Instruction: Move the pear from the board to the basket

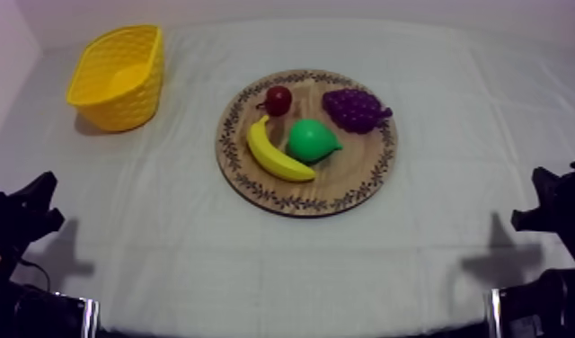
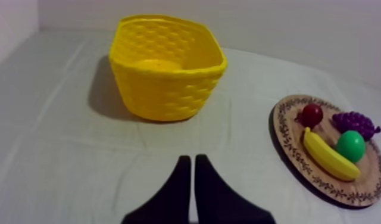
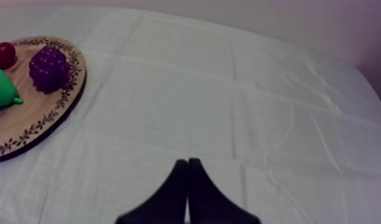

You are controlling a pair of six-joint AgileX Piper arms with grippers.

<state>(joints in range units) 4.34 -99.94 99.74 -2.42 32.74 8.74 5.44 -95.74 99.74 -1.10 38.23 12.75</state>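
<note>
Top view: the wooden board (image 1: 345, 177) sits at the middle of the table (image 1: 435, 234), and the pear (image 1: 311, 140), bright green, lies close to the board's centre with its stalk end turned toward 3 o'clock. The banana (image 1: 275, 153) lies touching the pear at its 8 o'clock side. The small red fruit (image 1: 278, 99) sits at 11 o'clock from the pear, just beside the banana's upper tip. The bunch of grapes (image 1: 355, 109) rests at 1 o'clock, apart from the pear and near the patterned rim.

The yellow basket (image 1: 129, 106) stands upright on the cloth at 10 o'clock from the board, well apart from it, and nothing lies in it. The left arm (image 1: 22, 220) sits low at 8 o'clock of the table and the right arm (image 1: 552, 207) low at 4 o'clock, both well clear of the board.

From the left wrist, the left gripper (image 2: 191, 159) has its two black fingers lying together as a narrow wedge, holding nothing, and hangs over bare cloth short of the basket. From the right wrist, the right gripper (image 3: 187, 161) is likewise closed up on nothing, above bare cloth beside the board's grape side.
</note>
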